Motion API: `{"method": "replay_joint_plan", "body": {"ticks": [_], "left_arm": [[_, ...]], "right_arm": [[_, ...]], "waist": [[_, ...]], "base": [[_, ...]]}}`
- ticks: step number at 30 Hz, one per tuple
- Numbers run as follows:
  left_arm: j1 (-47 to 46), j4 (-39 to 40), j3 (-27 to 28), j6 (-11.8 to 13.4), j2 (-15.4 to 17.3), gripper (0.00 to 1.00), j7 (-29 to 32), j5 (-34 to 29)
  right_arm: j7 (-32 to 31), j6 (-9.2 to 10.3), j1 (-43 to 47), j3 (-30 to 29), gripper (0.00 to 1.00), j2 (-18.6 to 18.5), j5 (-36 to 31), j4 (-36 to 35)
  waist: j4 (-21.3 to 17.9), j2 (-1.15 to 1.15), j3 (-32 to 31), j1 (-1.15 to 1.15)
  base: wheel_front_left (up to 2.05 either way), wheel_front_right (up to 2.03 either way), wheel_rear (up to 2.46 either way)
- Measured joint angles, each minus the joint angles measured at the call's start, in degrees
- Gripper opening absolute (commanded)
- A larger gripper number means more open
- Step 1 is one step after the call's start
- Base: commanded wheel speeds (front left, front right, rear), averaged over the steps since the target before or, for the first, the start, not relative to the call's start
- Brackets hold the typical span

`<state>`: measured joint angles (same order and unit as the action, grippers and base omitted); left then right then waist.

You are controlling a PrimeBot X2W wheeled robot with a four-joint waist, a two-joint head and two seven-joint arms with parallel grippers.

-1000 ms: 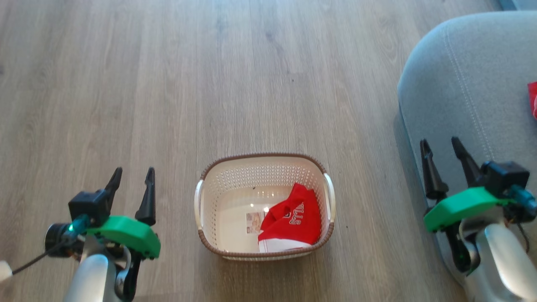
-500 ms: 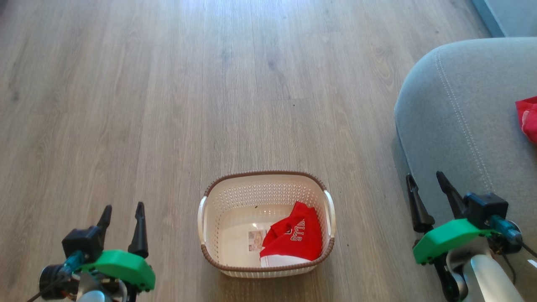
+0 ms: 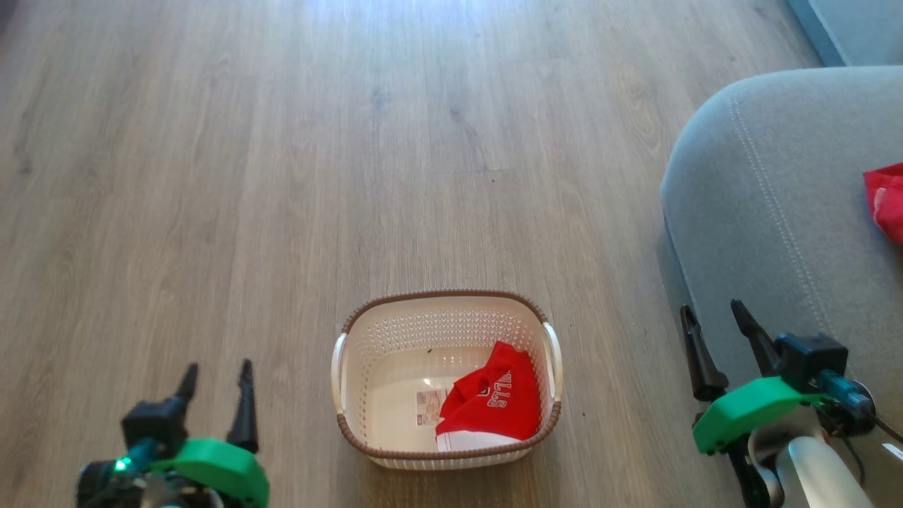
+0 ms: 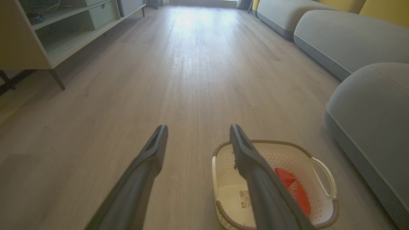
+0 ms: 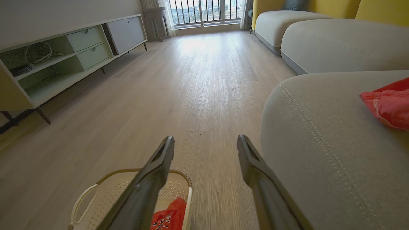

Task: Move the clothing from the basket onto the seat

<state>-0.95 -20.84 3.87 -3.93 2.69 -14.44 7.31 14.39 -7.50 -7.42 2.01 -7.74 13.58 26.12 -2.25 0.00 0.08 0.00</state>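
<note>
Your left pincer (image 3: 217,372) and right pincer (image 3: 710,312) both stand wide open, holding nothing. One red fabric garment with white lettering (image 3: 495,408) lies inside the small oval cream perforated plastic basket (image 3: 444,293) on the wooden floor (image 3: 282,176). Another red garment (image 3: 886,203) rests on the large grey upholstered seat (image 3: 769,212).

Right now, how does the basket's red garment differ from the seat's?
The basket garment lies in the cream basket on the floor; the seat garment rests on the grey seat. The basket garment shows white lettering; the seat garment, partly out of frame, shows none. Both are red fabric.
</note>
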Motion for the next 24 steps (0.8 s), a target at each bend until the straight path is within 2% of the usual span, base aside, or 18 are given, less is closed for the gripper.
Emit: {"method": "replay_joint_plan", "body": {"ticks": [9, 17, 24], "left_arm": [[-0.99, -2.85, -8.03, -2.52, -0.07, 1.0, 0.0, -0.24], [-10.14, -5.86, -15.93, -3.48, 0.02, 1.0, 0.0, -0.87], [-18.19, -9.5, -24.12, -3.5, 3.1, 1.0, 0.0, -0.59]], "right_arm": [[0.0, 0.0, -1.53, 1.03, 1.0, 1.27, -0.6, -3.96], [0.01, 0.0, -10.71, 2.58, 1.0, 2.35, -1.02, -7.88], [0.08, 0.0, -16.98, 4.35, 1.0, 3.81, -1.42, -10.25]], "waist": [[-2.01, 0.0, 4.79, 0.0], [-4.49, 0.0, 14.17, 0.02], [-7.53, 0.0, 23.66, 0.02]], "base": [[0.0, 0.0, 0.0], [0.0, 0.0, 0.0], [0.0, 0.0, 0.0]]}}
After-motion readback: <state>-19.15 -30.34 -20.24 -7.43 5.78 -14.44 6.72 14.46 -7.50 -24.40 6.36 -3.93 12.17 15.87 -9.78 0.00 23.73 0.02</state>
